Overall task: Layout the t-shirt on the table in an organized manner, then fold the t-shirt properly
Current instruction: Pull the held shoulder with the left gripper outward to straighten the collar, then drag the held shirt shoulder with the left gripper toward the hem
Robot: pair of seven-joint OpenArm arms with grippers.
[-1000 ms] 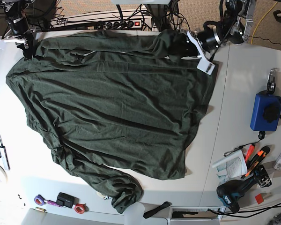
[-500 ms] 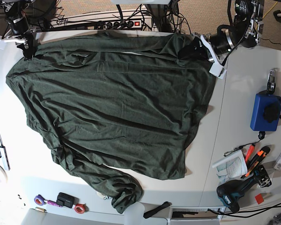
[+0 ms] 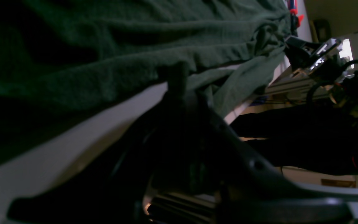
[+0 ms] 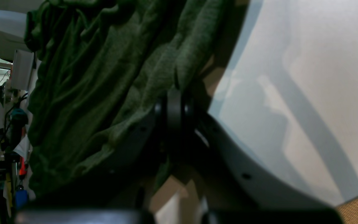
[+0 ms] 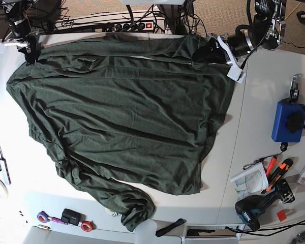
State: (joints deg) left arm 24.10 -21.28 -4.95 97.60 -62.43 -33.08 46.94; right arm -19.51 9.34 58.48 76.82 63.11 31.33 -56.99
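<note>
The table (image 5: 254,101) is a broad white top with a thin seam running down its right part; the t-shirt (image 5: 122,117) is spread across most of it, dark green, flat in the middle and creased toward the near edge, with one sleeve bunched into a wad at the front; its far edge lies along the back of the table, and its two upper corners sit under the two arms; a blue pouch (image 5: 287,121) lies on the right side well apart from the cloth, and below it a drill (image 5: 254,208) and some small tools; the right gripper (image 5: 29,51), at the base view's upper left corner, is clamped together on the shirt's edge, a pinch of green fabric showing between its jaws in the wrist view (image 4: 179,82); the left gripper (image 5: 206,53) lies at the upper right corner of the shirt, its dark fingers (image 3: 174,77) against the fabric's hem, but whether it grips the cloth I cannot tell.
</note>
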